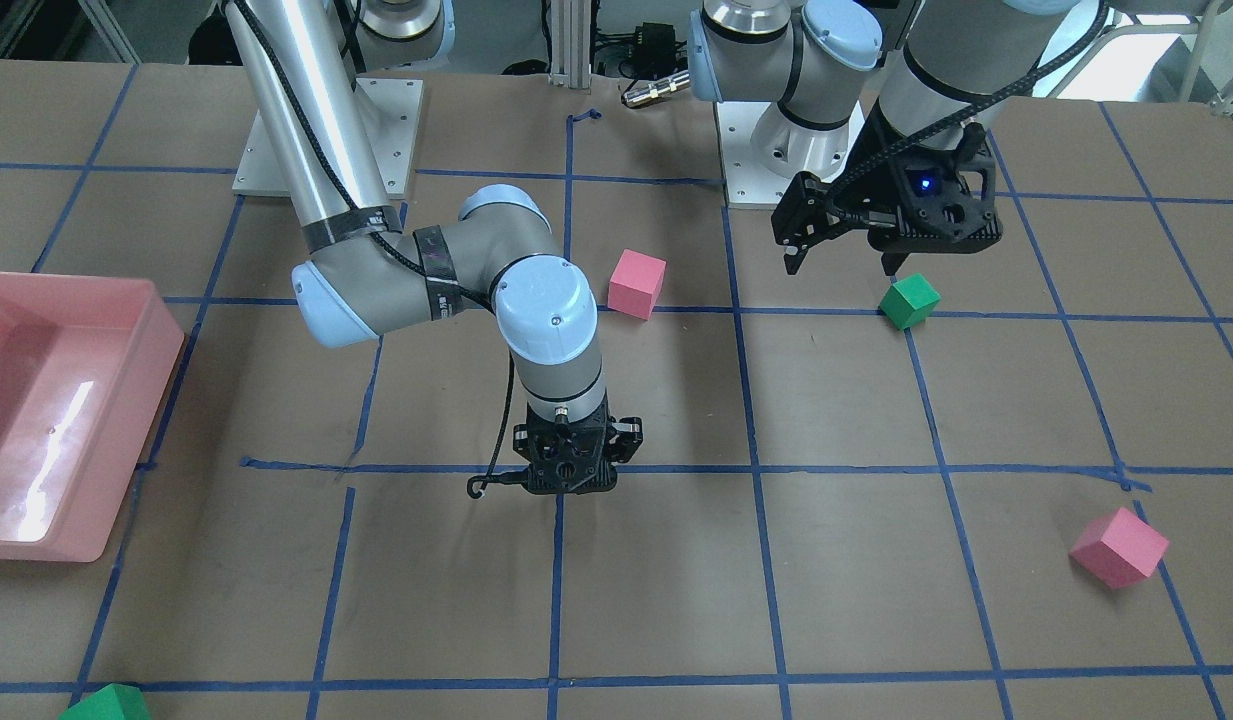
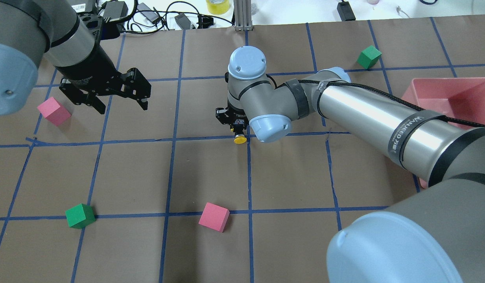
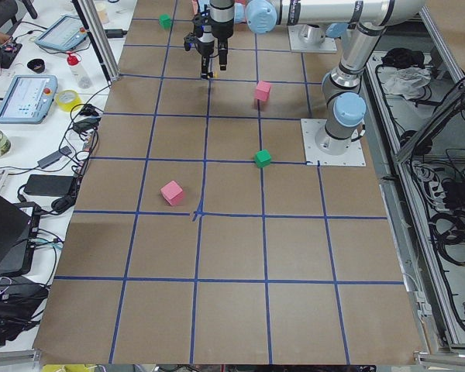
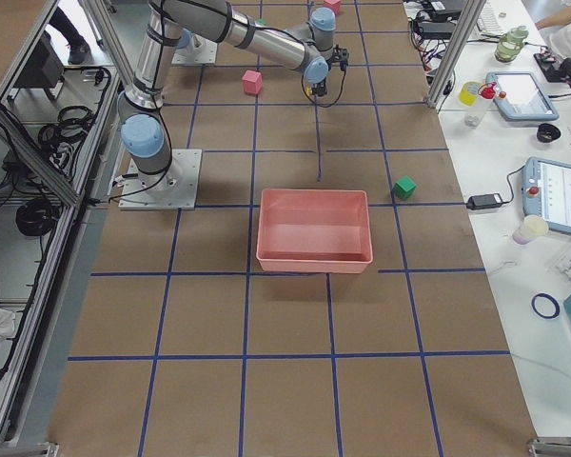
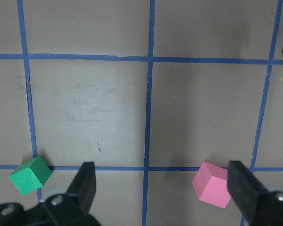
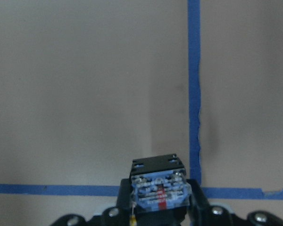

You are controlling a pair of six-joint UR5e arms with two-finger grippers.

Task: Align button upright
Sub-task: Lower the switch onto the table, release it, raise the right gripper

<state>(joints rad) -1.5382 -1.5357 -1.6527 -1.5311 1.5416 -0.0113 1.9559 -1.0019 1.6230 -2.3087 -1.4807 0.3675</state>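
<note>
The button shows in the overhead view as a yellow cap (image 2: 239, 138) sticking out below my right gripper (image 2: 237, 126). In the right wrist view its black and blue base (image 6: 159, 188) sits between the fingers, so the right gripper is shut on it, low over the table near a blue tape crossing. From the front the gripper body (image 1: 571, 470) hides the button. My left gripper (image 2: 108, 96) is open and empty and hovers far to the left, with a green cube (image 5: 30, 174) and a pink cube (image 5: 212, 184) below it.
A pink bin (image 2: 443, 90) stands on the robot's right side. Another pink cube (image 2: 54, 111) lies at the far left and another green cube (image 2: 369, 56) at the far right. Cables and gear lie beyond the table's far edge.
</note>
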